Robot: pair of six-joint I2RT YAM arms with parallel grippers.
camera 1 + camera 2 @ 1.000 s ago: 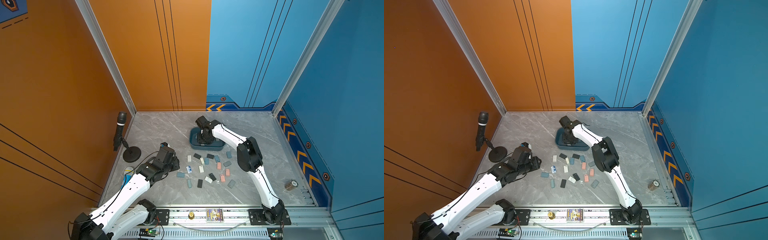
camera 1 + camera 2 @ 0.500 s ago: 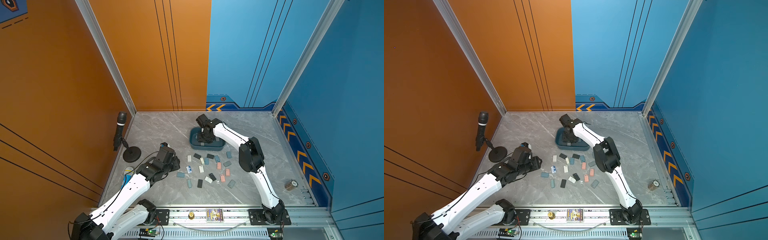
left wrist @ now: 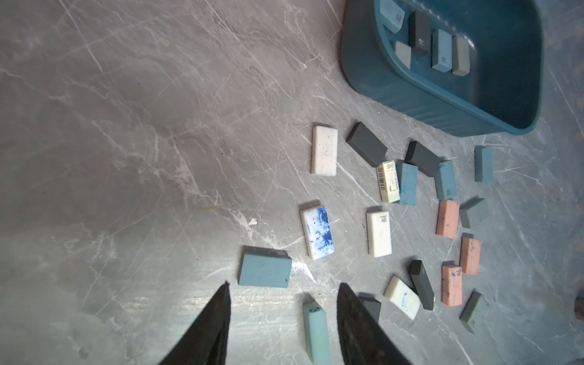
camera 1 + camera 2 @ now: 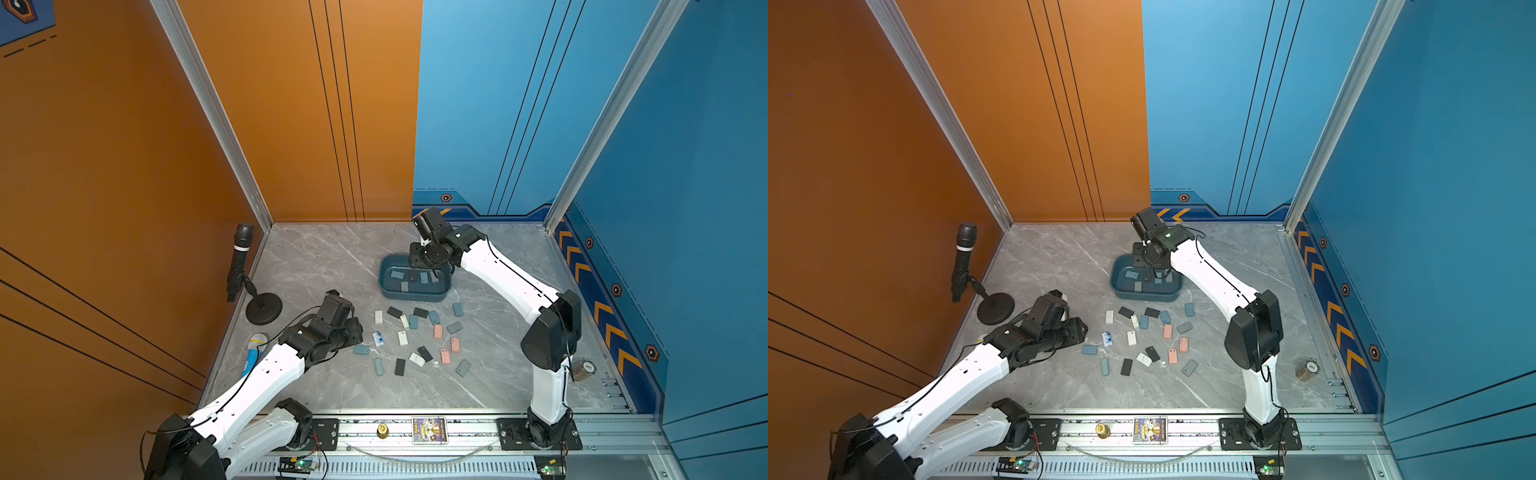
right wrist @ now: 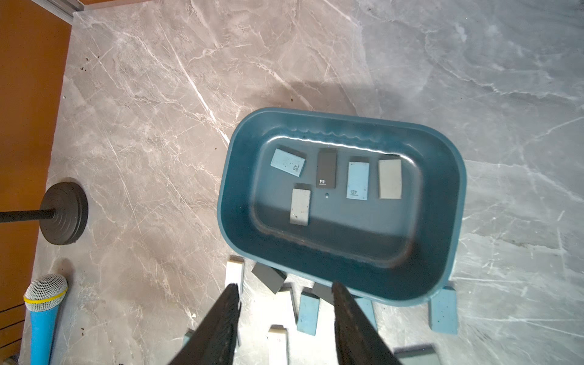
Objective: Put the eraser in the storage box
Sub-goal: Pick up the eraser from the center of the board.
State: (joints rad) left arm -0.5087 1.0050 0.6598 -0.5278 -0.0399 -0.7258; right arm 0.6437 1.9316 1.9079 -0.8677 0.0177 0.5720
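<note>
Five erasers [image 5: 327, 168] are held in the storage box [image 4: 411, 296], which is set toward the back of the table [image 4: 332, 257]. Loose erasers [image 4: 437, 331] are scattered just before it. A microphone stand [image 4: 263, 308] is placed at the left edge and a small roll [image 4: 584, 370] at the right.

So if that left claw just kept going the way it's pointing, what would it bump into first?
Most likely the blue eraser lying just past the tips of the open left gripper, or the table beside it; the gripper's height is hard to judge.
</note>
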